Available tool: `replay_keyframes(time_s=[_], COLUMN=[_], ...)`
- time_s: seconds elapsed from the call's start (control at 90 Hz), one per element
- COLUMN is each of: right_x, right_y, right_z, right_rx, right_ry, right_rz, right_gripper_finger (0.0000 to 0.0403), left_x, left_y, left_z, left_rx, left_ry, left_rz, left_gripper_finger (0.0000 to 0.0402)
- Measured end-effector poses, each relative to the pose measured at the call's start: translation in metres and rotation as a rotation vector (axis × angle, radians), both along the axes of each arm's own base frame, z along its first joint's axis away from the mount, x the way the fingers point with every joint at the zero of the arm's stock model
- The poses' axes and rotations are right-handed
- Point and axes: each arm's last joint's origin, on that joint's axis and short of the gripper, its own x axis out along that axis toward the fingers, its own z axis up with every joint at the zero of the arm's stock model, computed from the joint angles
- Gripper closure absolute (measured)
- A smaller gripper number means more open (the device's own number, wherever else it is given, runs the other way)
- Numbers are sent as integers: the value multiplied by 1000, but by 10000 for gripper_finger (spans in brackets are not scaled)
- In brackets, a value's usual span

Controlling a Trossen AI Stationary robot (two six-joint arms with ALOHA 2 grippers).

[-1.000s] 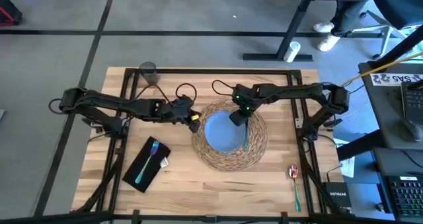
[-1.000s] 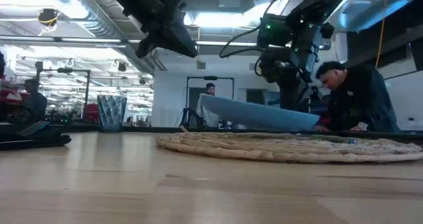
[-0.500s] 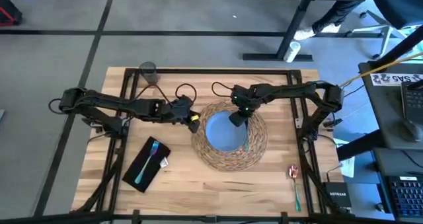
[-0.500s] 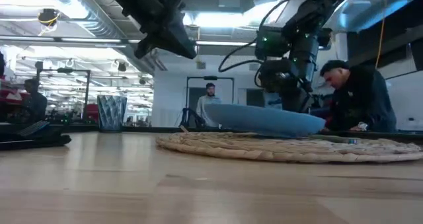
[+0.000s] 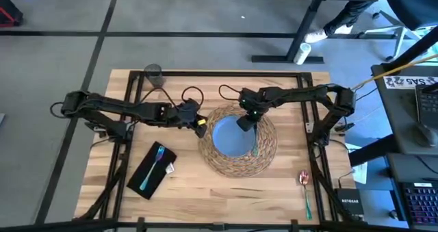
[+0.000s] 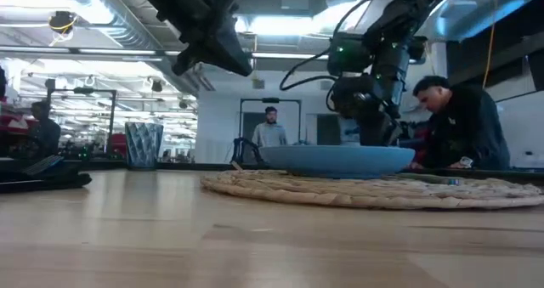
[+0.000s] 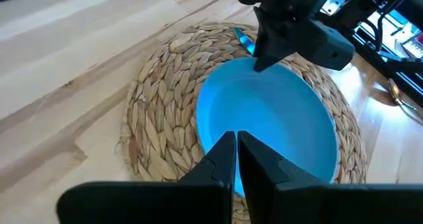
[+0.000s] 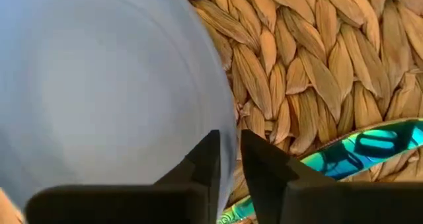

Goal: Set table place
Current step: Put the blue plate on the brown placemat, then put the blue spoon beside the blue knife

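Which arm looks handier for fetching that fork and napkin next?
The left, probably. Its end effector hangs shut beside the mat, on the side where the napkin and fork lie. The right end effector is at the plate rim, farther away.

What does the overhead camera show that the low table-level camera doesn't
Only the high view shows the whole black napkin with the teal fork on it, plus the red-headed spoon near the table's right edge. Only the low view shows the faces of people in the room behind, and that the blue plate sits level on the placemat. Both show the plate, placemat, grey glass, and both arms, with the right gripper at the plate's rim.
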Motion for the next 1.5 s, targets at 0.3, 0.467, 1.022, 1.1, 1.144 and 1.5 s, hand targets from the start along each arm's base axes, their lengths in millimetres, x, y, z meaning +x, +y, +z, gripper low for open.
replay_keyframes(time_s=[0.3,0.467,1.022,1.1,1.144,1.5], right_x=[4,13,-25,-35,-41,-84], right_y=[-2,-5,18,27,32,86], right_z=[13,40,127,134,137,135], right_rx=[-10,-47,-82,-89,-93,-86], right_ry=[-8,-12,105,98,90,106], right_rz=[30,86,188,174,165,50], right_gripper_finger=[316,315,315,315,315,315], left_x=[0,-2,-10,-10,-10,-9], left_y=[0,0,-1,-1,-1,2], left_z=[-1,-3,-19,-20,-19,-19], left_rx=[2,9,42,44,48,27], left_ry=[9,42,130,128,123,121], left_rz=[0,-4,8,5,0,-19], left_gripper_finger=[402,402,402,402,402,402])
